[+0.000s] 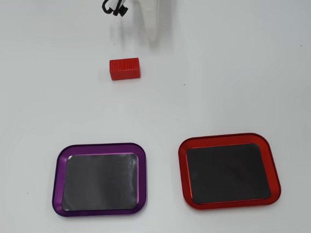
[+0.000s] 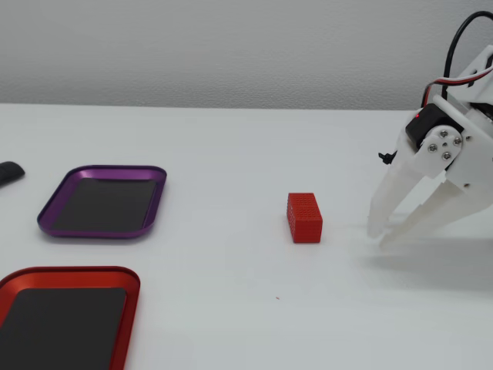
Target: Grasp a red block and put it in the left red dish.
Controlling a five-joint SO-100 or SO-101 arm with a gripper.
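At the far left of the fixed view lies a small dark object (image 2: 9, 172), cut by the frame edge and too partial to name; next to it rightward sits the purple-rimmed dish (image 2: 104, 203), and in the lower left corner the left red dish (image 2: 69, 277) with its dark flat inside, empty; well to the right of both, alone on the white table (image 2: 231, 308), stands the red block (image 2: 304, 217), resting on a long face with its studded sides showing; further right, near the block but clear of it, hangs the gripper (image 2: 379, 237), its two white fingers drawn almost together at the tips, so it reads as closed or nearly so and gripping nothing; the tips hover close to the tabletop. Seen from overhead, the block (image 1: 125, 68) lies just below and left of the finger tip (image 1: 152, 33). The danger, as I judge it, is an approach with fingers too narrow; they would shove the block sideways rather than straddle it; another slip would be carrying it to the purple dish, since the two trays match in shape.
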